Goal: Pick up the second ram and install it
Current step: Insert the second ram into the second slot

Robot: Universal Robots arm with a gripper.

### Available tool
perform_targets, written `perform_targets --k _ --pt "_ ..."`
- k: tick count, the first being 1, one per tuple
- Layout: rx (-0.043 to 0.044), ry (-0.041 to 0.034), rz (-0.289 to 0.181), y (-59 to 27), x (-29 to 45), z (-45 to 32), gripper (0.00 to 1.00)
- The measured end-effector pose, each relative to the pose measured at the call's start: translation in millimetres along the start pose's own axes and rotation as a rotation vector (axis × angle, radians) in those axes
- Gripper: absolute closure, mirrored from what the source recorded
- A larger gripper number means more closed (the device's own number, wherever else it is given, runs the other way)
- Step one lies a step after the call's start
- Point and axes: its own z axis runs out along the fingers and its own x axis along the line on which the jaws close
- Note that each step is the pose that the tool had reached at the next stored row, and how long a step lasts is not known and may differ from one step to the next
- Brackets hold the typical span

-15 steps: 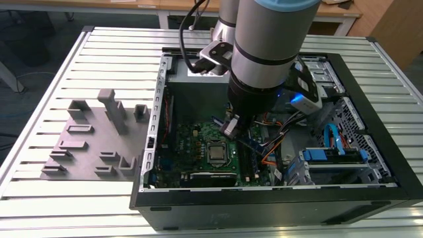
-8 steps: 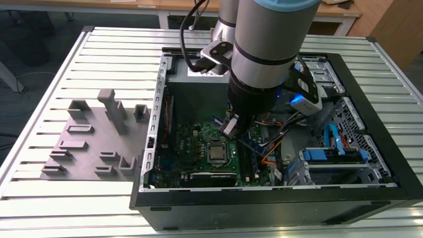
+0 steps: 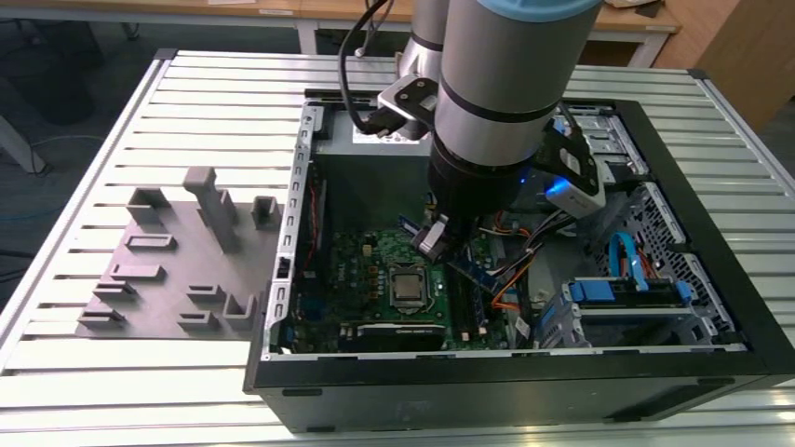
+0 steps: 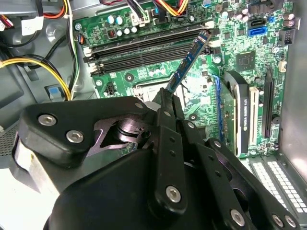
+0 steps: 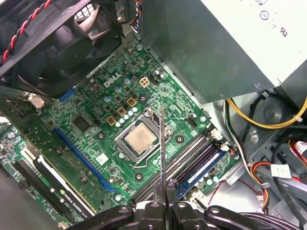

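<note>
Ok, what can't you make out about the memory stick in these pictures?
Held part of the memory stick: covered by the pincer, second wrist view.
Its flat faces: edge-on in the first wrist view, just a thin line.
Gap between its far end and the slots: cannot be judged in either wrist view.
Part of the circuit board: behind the arm, exterior view.

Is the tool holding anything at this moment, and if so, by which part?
Yes: the tool grips the second ram near its middle, pinching its flat faces; the rest juts out over the motherboard.
</note>
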Motion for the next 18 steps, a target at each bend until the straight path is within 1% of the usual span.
perform_targets --k 7,12,18 --pt "0.0010 -0.0004 0.013 0.0 0.0 0.0 0.90" --pt "0.0043 -0.0016 0.054 0.0 0.0 0.2 0.90" --pt "0.0067 -0.0023 0.083 0.0 0.1 0.5 0.90"
